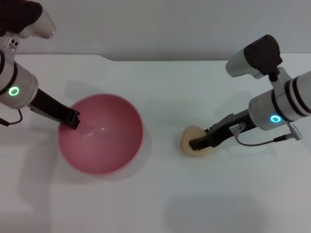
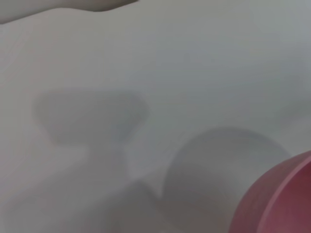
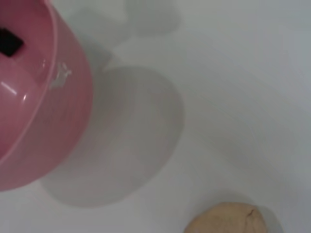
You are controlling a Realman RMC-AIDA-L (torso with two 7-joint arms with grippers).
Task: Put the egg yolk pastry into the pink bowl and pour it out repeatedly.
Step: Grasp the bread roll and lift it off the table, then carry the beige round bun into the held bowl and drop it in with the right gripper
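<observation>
The pink bowl (image 1: 104,141) is at the left of the white table and is empty. My left gripper (image 1: 73,119) is shut on its upper-left rim and holds it a little above the table, over its own shadow. The bowl's edge shows in the left wrist view (image 2: 279,199), and in the right wrist view (image 3: 43,111) a dark finger shows inside the rim. The egg yolk pastry (image 1: 190,137) lies on the table to the right of the bowl; it also shows in the right wrist view (image 3: 228,219). My right gripper (image 1: 198,144) is down on it, fingers closing around it.
The white table (image 1: 160,204) spreads around both things. Its far edge (image 1: 146,59) runs along the back, with a step at the back left. A bare gap lies between the bowl and the pastry.
</observation>
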